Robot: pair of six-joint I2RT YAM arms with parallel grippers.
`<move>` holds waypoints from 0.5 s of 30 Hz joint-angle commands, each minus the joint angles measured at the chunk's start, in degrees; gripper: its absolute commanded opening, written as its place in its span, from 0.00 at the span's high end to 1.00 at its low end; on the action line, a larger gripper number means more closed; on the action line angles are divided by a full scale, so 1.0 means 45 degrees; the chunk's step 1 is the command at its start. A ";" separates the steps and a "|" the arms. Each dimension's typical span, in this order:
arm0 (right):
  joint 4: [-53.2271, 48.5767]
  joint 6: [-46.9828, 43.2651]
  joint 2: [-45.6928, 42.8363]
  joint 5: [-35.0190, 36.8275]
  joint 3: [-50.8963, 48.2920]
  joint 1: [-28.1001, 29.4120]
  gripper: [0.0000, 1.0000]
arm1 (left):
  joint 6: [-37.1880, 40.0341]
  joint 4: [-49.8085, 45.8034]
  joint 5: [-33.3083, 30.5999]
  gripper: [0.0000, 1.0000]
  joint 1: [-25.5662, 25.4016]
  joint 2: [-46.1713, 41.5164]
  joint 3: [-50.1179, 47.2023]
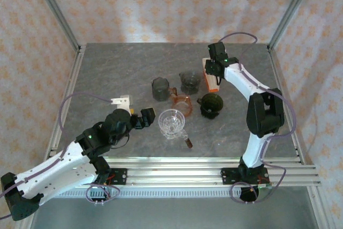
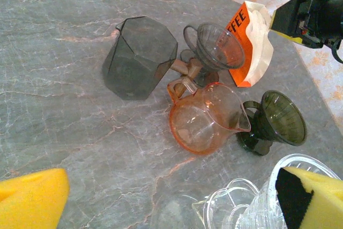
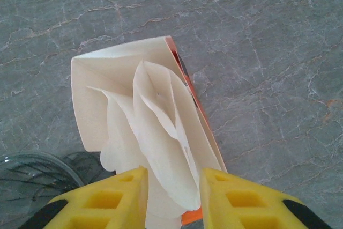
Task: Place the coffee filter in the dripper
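**Filter between open jaws, not yet pinched**

The coffee filter (image 3: 161, 132) stands fanned out of the mouth of its orange filter pack (image 1: 210, 82), which sits toward the far right of the tabletop (image 1: 107, 68), in from both the far and right edges. My right gripper (image 3: 172, 178) hangs over it with its jaws open, 1 yellow finger on either side of the paper's near edge and a gap showing on both sides. My left gripper (image 1: 146, 117) is at the near middle with its jaws spread wide, right beside the clear glass dripper (image 1: 171, 123), empty.

I judge the paper to be very light, limp and easy to crease. Several leaves overlap in the fan, so a deep bite could lift more than 1. I would take only the outermost leaf, near its top edge, and close gently. The pack looks light too and may ride up with the filter if the sheets cling.

For room, the right side of the pack is bare tabletop out to the frame rail (image 1: 281, 87). Glassware crowds the inward side: a smoky grey dripper (image 1: 189, 81) just beside the pack, a dark green dripper (image 1: 210, 104) nearer me, an amber glass server (image 1: 181, 102) and a faceted grey vessel (image 1: 159, 88). All look fragile and easy to tip. I would lift straight up before crossing them. Which dripper is meant I cannot tell; the clear one by my left gripper seems likeliest.
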 commanded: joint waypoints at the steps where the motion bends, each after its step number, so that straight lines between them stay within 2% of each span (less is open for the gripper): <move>1: -0.0594 -0.0266 0.0433 0.0571 0.0712 -0.0075 0.71 | 0.0206 0.0399 -0.0093 0.00 0.0158 -0.0135 -0.0204; 4: -0.0641 -0.0267 0.0630 0.0680 0.0896 -0.0096 0.75 | 0.0186 0.0408 -0.0089 0.00 0.0181 -0.0118 -0.0229; 15: -0.1021 -0.0434 0.1096 0.1163 0.1530 -0.0100 0.76 | 0.0011 0.0551 -0.0023 0.00 0.0358 -0.0062 -0.0380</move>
